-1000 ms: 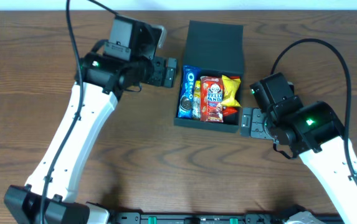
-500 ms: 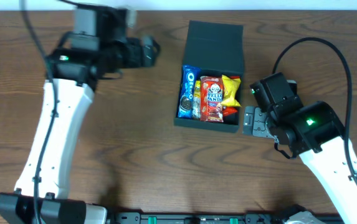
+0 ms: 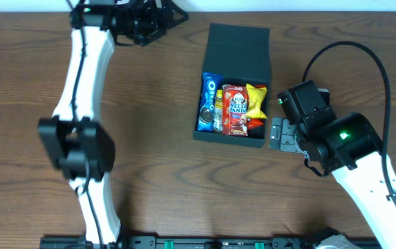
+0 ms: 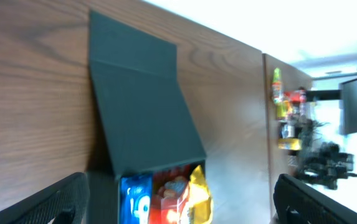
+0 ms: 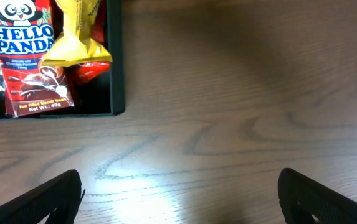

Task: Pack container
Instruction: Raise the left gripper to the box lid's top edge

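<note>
The container (image 3: 240,50) stands on the wooden table (image 3: 156,166) about midway between the left and right edges, closer to the far edge than to the near one. Its hinged lid is open and leans back toward the far edge; the left wrist view shows the flap tilted rather than lying flat. Inside, side by side, lie a blue Oreo packet (image 3: 209,102) at the left wall, a red Hello Panda packet (image 3: 236,109) in the middle and a yellow packet (image 3: 256,99) at the right wall, with something red showing beneath the yellow one.

The left gripper (image 3: 175,15) is up at the far edge of the table, left of the container and well apart from it, pointing toward it. Its fingers (image 4: 53,196) are spread wide, with nothing between them — its camera looks straight across the bare wood at the open lid.

The right gripper (image 3: 275,134) hovers high above the table beside the container's near right corner. Its fingers (image 5: 41,199) are also spread wide and grip nothing — only bare table lies between them. No fingertip touches the box wall.
</note>
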Controlling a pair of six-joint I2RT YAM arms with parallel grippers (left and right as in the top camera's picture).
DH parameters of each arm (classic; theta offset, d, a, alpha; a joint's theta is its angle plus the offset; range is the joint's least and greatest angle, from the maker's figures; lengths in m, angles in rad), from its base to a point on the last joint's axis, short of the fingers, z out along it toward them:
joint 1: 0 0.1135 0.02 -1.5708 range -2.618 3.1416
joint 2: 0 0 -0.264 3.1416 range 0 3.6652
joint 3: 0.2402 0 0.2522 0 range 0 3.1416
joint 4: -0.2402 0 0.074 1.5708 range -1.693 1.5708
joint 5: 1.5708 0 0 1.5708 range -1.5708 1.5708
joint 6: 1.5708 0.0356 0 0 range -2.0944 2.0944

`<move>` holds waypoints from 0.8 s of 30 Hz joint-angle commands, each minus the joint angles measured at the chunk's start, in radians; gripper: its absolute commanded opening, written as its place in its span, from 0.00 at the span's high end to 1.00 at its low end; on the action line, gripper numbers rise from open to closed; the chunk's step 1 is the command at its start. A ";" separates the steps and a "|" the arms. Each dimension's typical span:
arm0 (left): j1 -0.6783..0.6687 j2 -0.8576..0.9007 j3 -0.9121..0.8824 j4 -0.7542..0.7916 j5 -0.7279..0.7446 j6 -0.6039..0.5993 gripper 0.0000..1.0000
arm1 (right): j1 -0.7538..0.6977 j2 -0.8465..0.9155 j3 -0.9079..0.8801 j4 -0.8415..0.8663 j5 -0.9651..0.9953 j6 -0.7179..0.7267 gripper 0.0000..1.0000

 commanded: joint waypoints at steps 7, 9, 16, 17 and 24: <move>-0.030 0.318 0.215 0.086 0.161 -0.186 0.04 | -0.004 -0.001 0.000 0.013 0.024 0.009 0.01; -0.043 0.347 0.215 0.109 0.158 -0.194 0.04 | -0.004 -0.001 0.000 0.013 0.024 0.009 0.01; -0.129 0.428 0.215 0.180 0.109 -0.241 0.04 | -0.004 -0.001 0.000 0.016 0.024 0.009 0.01; -0.135 0.428 0.215 0.179 0.085 -0.240 0.04 | -0.004 -0.001 0.000 0.016 0.024 0.009 0.01; -0.147 0.428 0.215 0.160 -0.005 -0.235 0.04 | -0.004 -0.001 0.000 0.013 0.024 0.009 0.01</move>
